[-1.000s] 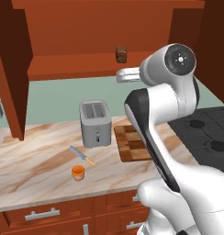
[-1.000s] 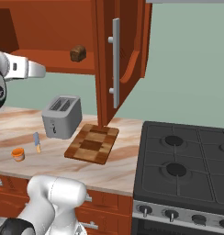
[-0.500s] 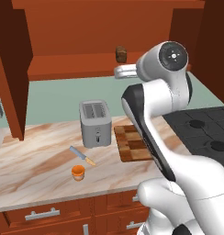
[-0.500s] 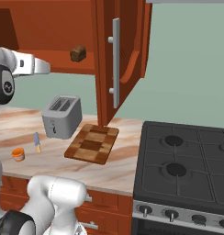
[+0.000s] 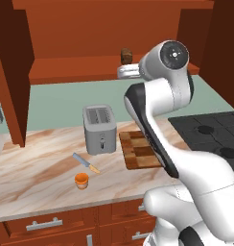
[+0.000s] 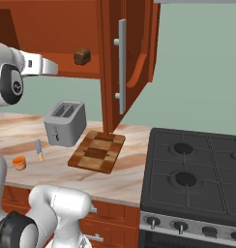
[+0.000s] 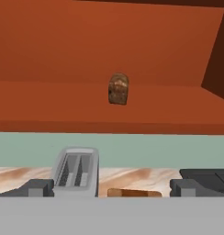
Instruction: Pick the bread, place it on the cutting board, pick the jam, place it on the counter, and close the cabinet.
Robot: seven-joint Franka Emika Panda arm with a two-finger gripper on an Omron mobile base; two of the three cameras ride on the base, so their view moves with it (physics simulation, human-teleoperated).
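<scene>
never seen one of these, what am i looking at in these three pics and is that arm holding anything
It is a computer-rendered kitchen with a white robot arm on a driving base. Two pictures come from cameras on the base, behind the arm to its left and right. The third comes from a camera on the hand, looking along the gripper, whose two dark fingertips stand wide apart with nothing between them.

The arm is raised toward the open cabinet, where the bread, a small dark brown loaf, stands on the shelf ahead of the hand, not yet touched.

Below, on the marbled counter, lie a silver toaster, a checkered cutting board, an orange-handled knife and the jam, a small orange jar. A black stove sits to the right.
</scene>
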